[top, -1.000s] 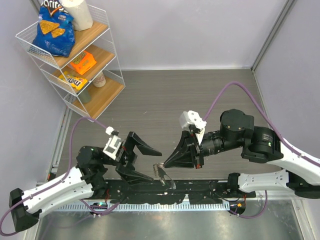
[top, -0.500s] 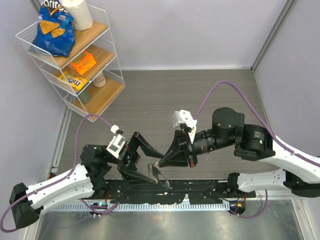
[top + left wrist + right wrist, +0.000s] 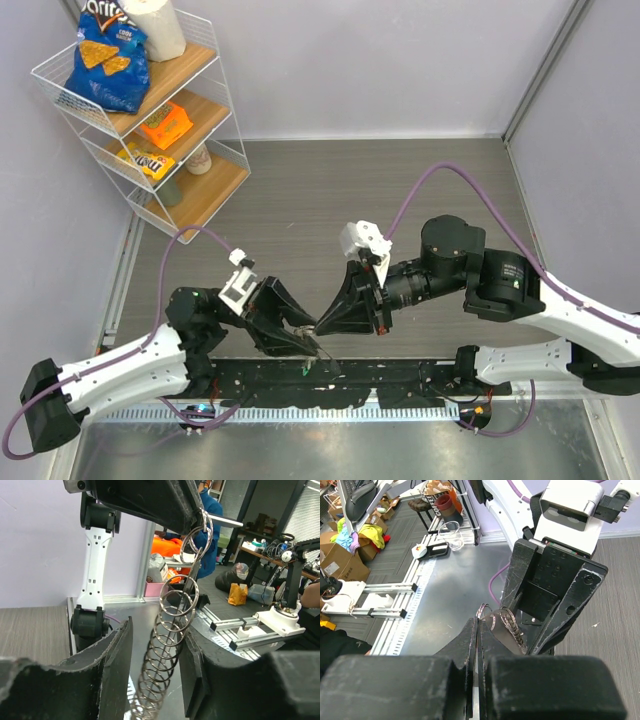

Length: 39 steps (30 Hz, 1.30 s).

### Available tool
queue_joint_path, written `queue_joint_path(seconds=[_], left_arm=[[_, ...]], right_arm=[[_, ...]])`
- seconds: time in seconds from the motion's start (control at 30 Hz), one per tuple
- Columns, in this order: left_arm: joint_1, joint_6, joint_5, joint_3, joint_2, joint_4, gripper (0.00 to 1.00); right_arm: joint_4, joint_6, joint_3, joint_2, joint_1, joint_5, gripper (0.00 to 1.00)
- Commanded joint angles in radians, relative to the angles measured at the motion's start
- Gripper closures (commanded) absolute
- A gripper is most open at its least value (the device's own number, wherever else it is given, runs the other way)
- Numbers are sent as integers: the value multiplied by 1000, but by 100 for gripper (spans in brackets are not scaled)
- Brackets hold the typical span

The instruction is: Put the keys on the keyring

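Black fingers of the right pincer (image 3: 476, 624) are pressed together with only a seam between them, pinching the top loop of the keyring (image 3: 159, 672), a springy string of thin steel rings that hangs from that tip. Lower down, the string passes between the fingers of the left pincer (image 3: 156, 632), whose jaws stand narrow around it. The rings brush one finger while a sliver of gap shows on the other side, so no firm grip is evident. Seen from above, both tips meet at the near edge of the bench (image 3: 400, 190), just beyond the black mounting rail (image 3: 400, 385). Neither key can be picked out with confidence; a thin steel strip (image 3: 193, 575) dangling near the top rings may be one. Likely risks: the floppy string may twist or swing as the left jaws close, so that they trap several rings at once or miss. A pull by either arm against the other's hold could tear the loop from the right tip. A dropped ring would land on the rail, awkward to reach.
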Motion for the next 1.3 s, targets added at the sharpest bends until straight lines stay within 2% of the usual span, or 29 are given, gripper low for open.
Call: queue_joint_path(seconds=[0.0, 0.13, 0.27, 0.47, 0.53, 0.67, 0.8, 0.97, 1.27], left_arm=[[-7, -9, 22, 40, 3, 65, 59], [-7, -9, 26, 44, 8, 66, 75], [-7, -11, 31, 46, 9, 65, 100], [-7, -15, 34, 43, 6, 63, 100], [-7, -15, 33, 41, 2, 56, 100], [-7, 9, 23, 35, -7, -1, 100], [-7, 32, 4, 24, -12, -38, 100], [-5, 34, 4, 20, -3, -47, 100], [-5, 40, -15, 21, -7, -81, 100]], right_arm=[[76, 9, -2, -27, -6, -23, 95], [79, 6, -16, -44, -8, -23, 95], [79, 6, -44, -64, -12, -15, 95], [67, -2, -102, -108, -17, 40, 95], [46, -11, -111, -125, -18, 88, 86], [12, -20, -111, -168, -17, 157, 50], [-8, -26, -94, -223, -17, 252, 37], [-28, -34, -74, -221, -17, 293, 36], [-43, -34, -65, -127, -17, 203, 46]])
